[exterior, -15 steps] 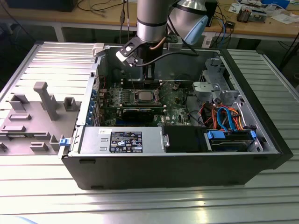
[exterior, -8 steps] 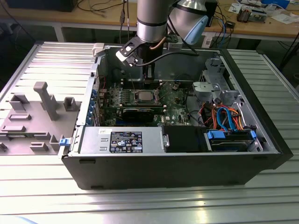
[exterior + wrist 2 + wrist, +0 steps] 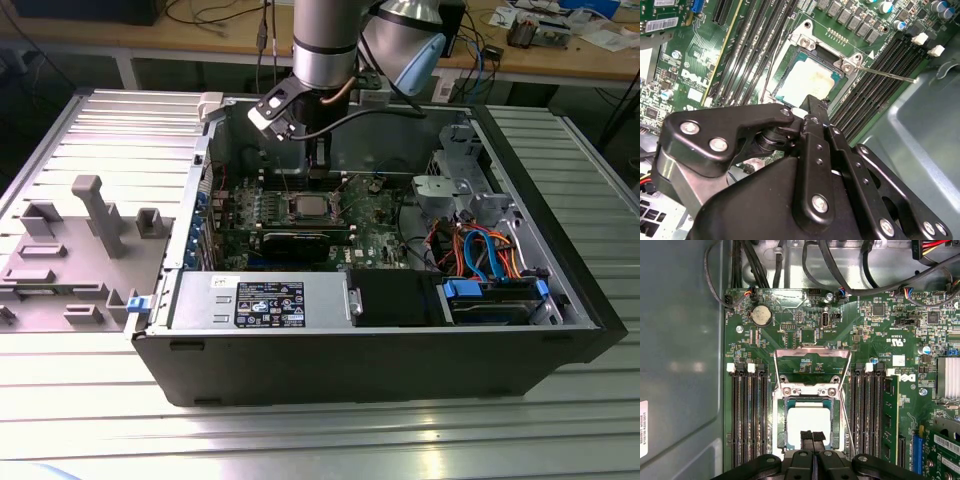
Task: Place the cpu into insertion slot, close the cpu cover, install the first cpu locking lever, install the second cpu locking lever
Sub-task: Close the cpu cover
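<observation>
The cpu (image 3: 809,422) lies flat in the socket of the green motherboard (image 3: 790,315), its silver-grey top showing beside the cpu cover (image 3: 808,390), which stands open. My gripper (image 3: 812,436) is shut with nothing between its fingers, its tips over one edge of the chip. In the second wrist view the gripper (image 3: 810,102) sits at the edge of the cpu (image 3: 807,80), framed by the socket (image 3: 805,42). One thin wire lever (image 3: 847,422) runs beside the socket and juts free (image 3: 890,75); another lever (image 3: 776,367) angles away. In the exterior view the gripper (image 3: 318,160) hangs over the cpu (image 3: 305,207).
Black memory slots (image 3: 745,415) flank the socket on both sides. Cables (image 3: 840,270) cross beyond the board, and the grey case wall (image 3: 680,365) is close. A black card (image 3: 295,240), a power supply (image 3: 260,300) and a drive cage (image 3: 490,290) fill the case. A grey fixture (image 3: 90,215) stands outside.
</observation>
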### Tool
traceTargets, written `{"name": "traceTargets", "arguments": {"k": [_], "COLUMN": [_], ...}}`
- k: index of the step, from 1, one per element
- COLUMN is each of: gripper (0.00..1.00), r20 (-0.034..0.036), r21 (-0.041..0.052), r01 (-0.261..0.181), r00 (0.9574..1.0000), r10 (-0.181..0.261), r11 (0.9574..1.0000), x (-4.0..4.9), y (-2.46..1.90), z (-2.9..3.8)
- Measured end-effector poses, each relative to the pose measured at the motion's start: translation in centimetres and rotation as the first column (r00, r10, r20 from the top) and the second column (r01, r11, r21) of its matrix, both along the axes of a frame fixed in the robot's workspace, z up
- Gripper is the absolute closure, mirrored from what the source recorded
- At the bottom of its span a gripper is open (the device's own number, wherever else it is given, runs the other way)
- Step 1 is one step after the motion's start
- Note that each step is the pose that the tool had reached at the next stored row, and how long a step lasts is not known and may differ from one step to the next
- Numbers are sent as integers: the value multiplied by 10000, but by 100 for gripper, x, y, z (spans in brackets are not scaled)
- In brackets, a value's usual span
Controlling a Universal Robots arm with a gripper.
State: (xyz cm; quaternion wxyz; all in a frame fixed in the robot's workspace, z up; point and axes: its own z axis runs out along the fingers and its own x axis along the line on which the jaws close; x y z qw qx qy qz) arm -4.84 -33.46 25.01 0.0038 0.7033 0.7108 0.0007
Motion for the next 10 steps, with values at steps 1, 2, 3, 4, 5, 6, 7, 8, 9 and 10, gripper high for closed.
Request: {"name": "traceTargets", "arguments": {"k": [1,2,3,4,5,6,7,8,9,10], "gripper": [89,89,89,89,89,89,89,89,89,89], "r20": [1,1,1,1,1,0,0,1,1,0], "r21": [0,1,1,1,0,-1,-1,-2,-3,-4], "r01": [0,0,0,0,0,0,0,0,0,0], "r00": [10000,10000,10000,10000,10000,10000,10000,10000,10000,10000], "r10": [0,0,0,0,0,0,0,0,0,0], "r11": [10000,10000,10000,10000,10000,10000,10000,10000,10000,10000], "x": [0,0,0,0,0,0,0,0,0,0], "y": [0,0,0,0,0,0,0,0,0,0], "z": [19,31,41,53,60,71,77,87,94,103]}}
